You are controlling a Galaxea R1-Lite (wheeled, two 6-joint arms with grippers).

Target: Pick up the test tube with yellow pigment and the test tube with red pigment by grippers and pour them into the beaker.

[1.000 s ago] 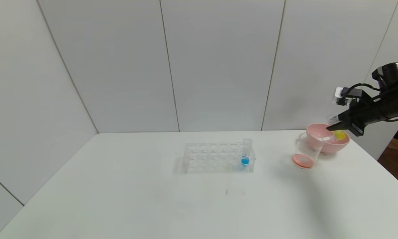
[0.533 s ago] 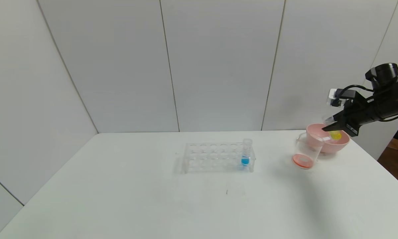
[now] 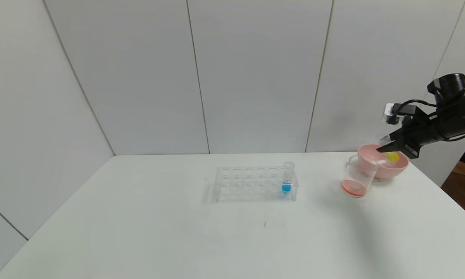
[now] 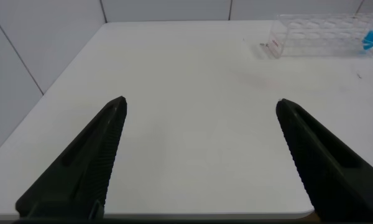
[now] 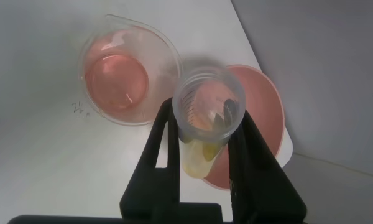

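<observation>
My right gripper (image 3: 385, 145) is shut on the test tube with yellow pigment (image 3: 392, 156) and holds it tilted above the pink bowl, just right of the beaker (image 3: 357, 176). In the right wrist view the tube (image 5: 205, 158) sits between the jaws of the right gripper (image 5: 205, 112), open mouth toward the camera, yellow still at its bottom. The beaker (image 5: 121, 71) holds red-orange liquid. The test tube with red pigment is out of view. My left gripper (image 4: 201, 102) is open and empty over the table's near left part.
A pink bowl (image 3: 383, 168) stands behind the beaker near the table's right edge; it also shows in the right wrist view (image 5: 264, 106). A clear tube rack (image 3: 252, 184) at mid table holds a blue-tipped tube (image 3: 287, 179). Walls close the back and left.
My right gripper with the yellow tube has shifted a little left toward the beaker since a second ago, then held almost still. Nothing else has moved.
</observation>
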